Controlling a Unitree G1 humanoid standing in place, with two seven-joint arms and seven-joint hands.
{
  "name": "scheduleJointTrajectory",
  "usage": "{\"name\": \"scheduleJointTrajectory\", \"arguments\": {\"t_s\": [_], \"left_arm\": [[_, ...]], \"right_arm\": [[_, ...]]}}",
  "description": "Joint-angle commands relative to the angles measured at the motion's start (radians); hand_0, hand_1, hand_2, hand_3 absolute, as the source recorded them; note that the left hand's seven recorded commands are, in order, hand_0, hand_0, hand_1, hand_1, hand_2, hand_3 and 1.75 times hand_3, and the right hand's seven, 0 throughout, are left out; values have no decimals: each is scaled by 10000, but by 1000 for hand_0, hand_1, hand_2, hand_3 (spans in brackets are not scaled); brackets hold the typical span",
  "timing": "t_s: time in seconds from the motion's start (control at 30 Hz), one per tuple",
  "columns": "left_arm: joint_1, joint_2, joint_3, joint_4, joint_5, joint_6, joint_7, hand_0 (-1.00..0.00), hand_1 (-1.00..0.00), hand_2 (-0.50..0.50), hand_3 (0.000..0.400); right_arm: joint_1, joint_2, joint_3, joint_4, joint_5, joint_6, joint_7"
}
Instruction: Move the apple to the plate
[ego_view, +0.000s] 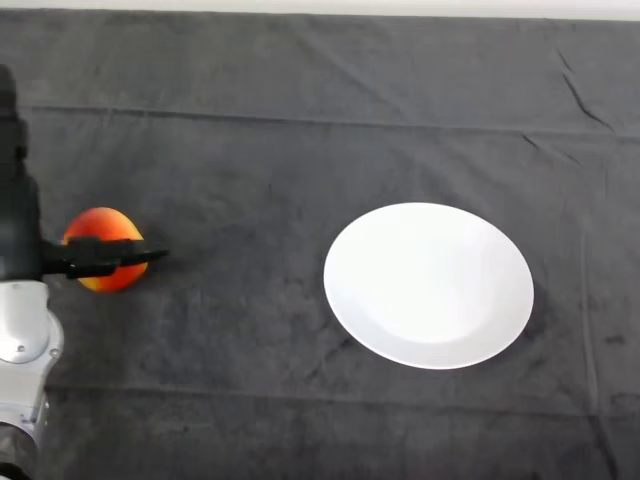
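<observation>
- A bench (300, 120) covered by a dark, slightly creased cloth (250, 330) is seen from above, filling nearly the whole view.
- A white round plate (428, 285) is set right of centre on the cloth, lying flat, with nothing on it.
- A red and yellow apple (100, 228) is found at the far left of the view, well apart from the plate, with bare cloth between the two.
- The left arm (22, 340), silver-grey below and black above, is seen along the left edge of the view.
- The black left hand (90, 258) is reached out sideways from the arm towards the right, and a finger is laid across the front of the apple, so that the fruit's middle is hidden behind it.
- The fingertip is seen to end just past the apple's right side.
- The apple is touched by the hand, but whether the hand is closed round the fruit or merely laid against it cannot be told from this view.
- Whether the apple is resting on the cloth or is lifted off it cannot be told either.
</observation>
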Motion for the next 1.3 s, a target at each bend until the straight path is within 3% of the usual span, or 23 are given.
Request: {"name": "scheduleJointTrajectory", "arguments": {"t_s": [0.03, 0.47, 0.9, 0.93, 0.97, 1.0, 1.03, 1.3], "left_arm": [[-228, -56, -91, 474, 201, 225, -71, 0, 0, 0, 0], [-673, -185, -506, 1778, 410, 838, -382, 0, 0, 0, 0], [-917, -199, -645, 2361, 480, 1132, -426, 0, 0, 0, 0], [-924, -206, -655, 2384, 484, 1135, -421, -165, -20, -73, 66], [-930, -211, -664, 2401, 487, 1137, -417, -435, -310, -63, 174], [-937, -218, -676, 2422, 491, 1138, -414, -843, -737, -53, 337], [-942, -222, -685, 2436, 496, 1137, -411, -1000, -1000, 0, 400], [-1027, -247, -804, 2482, 569, 1114, -386, -1000, -1000, 0, 400]], "right_arm": [[-59, -1, -30, -346, 237, -94, -105], [-60, -5, -26, -341, 248, -92, -106], [-64, -13, -25, -324, 259, -92, -101], [-64, -14, -25, -323, 259, -93, -101], [-64, -14, -25, -322, 260, -93, -100], [-65, -15, -25, -321, 261, -93, -100], [-65, -15, -25, -320, 261, -93, -99], [-67, -19, -23, -311, 266, -94, -96]]}}
